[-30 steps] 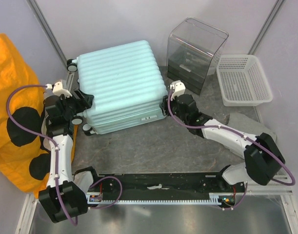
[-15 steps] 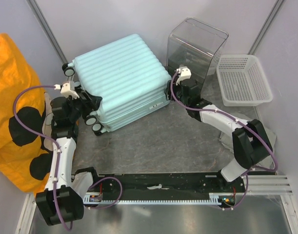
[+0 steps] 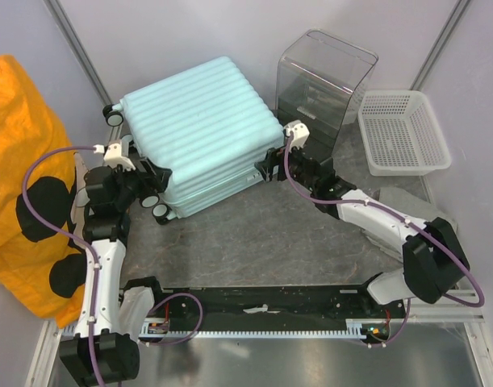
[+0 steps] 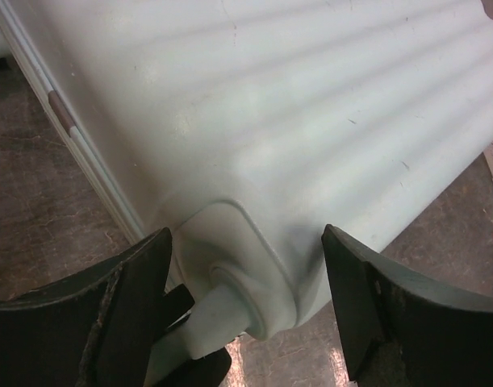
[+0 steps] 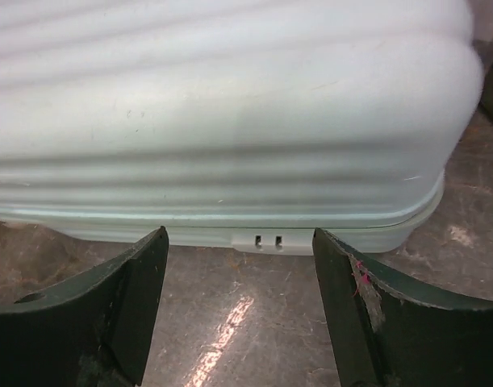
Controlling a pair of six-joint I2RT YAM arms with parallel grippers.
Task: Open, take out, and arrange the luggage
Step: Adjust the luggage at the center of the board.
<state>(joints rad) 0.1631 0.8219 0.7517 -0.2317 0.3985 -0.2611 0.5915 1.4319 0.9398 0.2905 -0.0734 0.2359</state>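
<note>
Left gripper [image 3: 149, 187] and right gripper [image 3: 270, 165], both spread and empty, flank the closed mint suitcase [image 3: 199, 121].
Top: it lies flat, left of centre, long axis running arm to arm. Left wrist: wheel stem [image 4: 222, 314] sits between my fingers. Right wrist: slotted seam tab [image 5: 266, 240] dead ahead, untouched.

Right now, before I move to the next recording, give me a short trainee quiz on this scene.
1. True or false: the suitcase lies open.
2. In the left wrist view, what sits between the open left jaws? A) a wheel mount B) a strap C) a bottle
3. Fill in: from above, the white basket stands to the ___ of the clear box.
Key: 1 false, it is shut; 2 A; 3 right.
</note>
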